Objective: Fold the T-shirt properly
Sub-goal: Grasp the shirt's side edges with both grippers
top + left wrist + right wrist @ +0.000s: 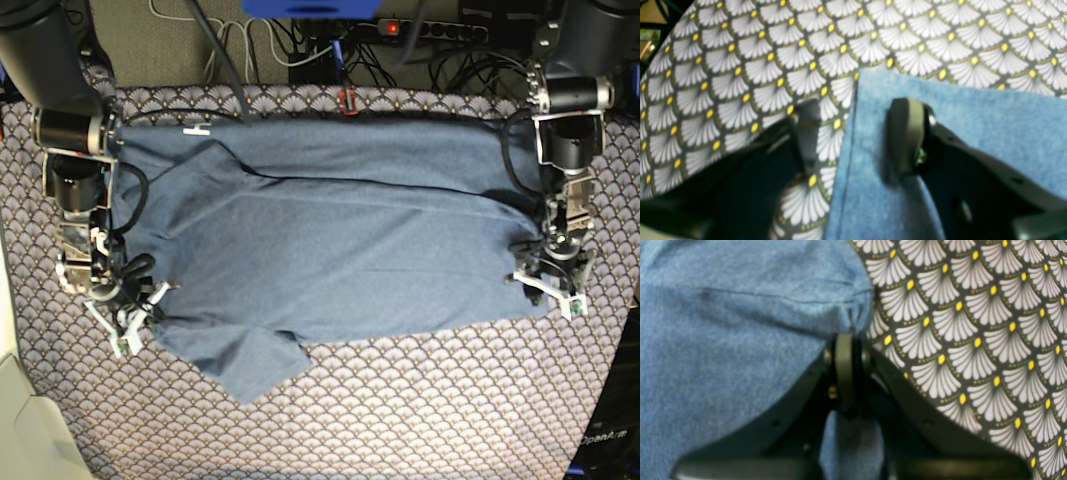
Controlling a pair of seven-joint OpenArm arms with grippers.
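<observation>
The T-shirt (340,240) lies spread flat across the tablecloth (400,420) on the worktop. My right jaws (845,340) are pinched together on a hem edge of the T-shirt — ready to lift. My left jaws (853,133) stand apart, straddling the T-shirt's opposite edge, one finger (905,133) over the cloth — not yet closed.

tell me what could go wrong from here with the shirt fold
1. The left hand is open, straddling the T-shirt corner; if the right hand, pinched shut on a thin bit of edge, lifts first, the fold may skew.
2. That thin pinch could slip.
3. The lower sleeve sticks out and may bunch.
</observation>
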